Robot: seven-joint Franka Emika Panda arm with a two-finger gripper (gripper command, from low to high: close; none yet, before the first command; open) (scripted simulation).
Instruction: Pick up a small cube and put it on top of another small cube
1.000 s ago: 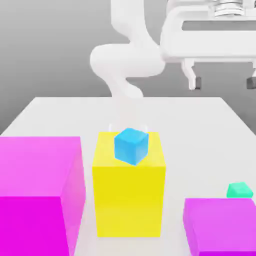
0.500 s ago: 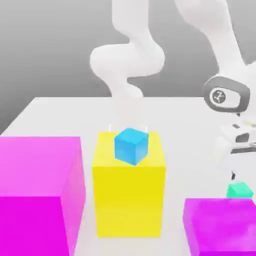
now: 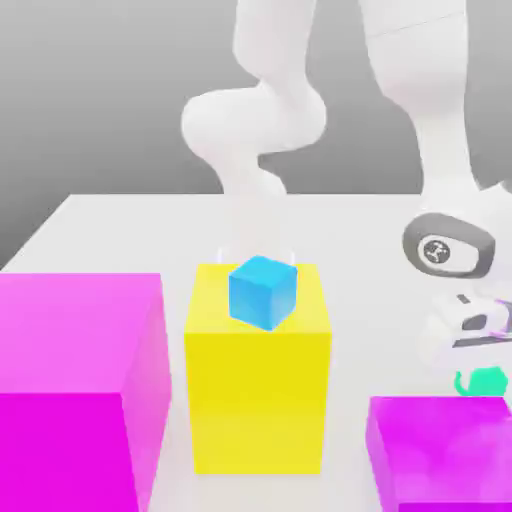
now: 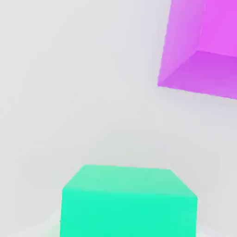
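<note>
While the gripper [image 3: 478, 372] hangs low over the teal-green cube [image 3: 485, 381] on the tabletop [image 3: 120, 235], its opening untellable, the pick-up step needs a closed grasp, then carrying to the sky-blue cube [image 3: 263, 292]

The table [image 3: 120, 225] is plain white and the backdrop a flat grey. The large block [image 3: 258, 385] in the middle is bright yellow, and the little cube [image 3: 262, 291] on its top is sky blue. Two big blocks are magenta, one [image 3: 75, 385] at the exterior view's left and one [image 3: 435, 450] at its right. The small cube [image 4: 127, 203] is teal-green (plain, no markings). The arm [image 3: 425, 120] is white, with a dark grey ring at its wrist.
</note>
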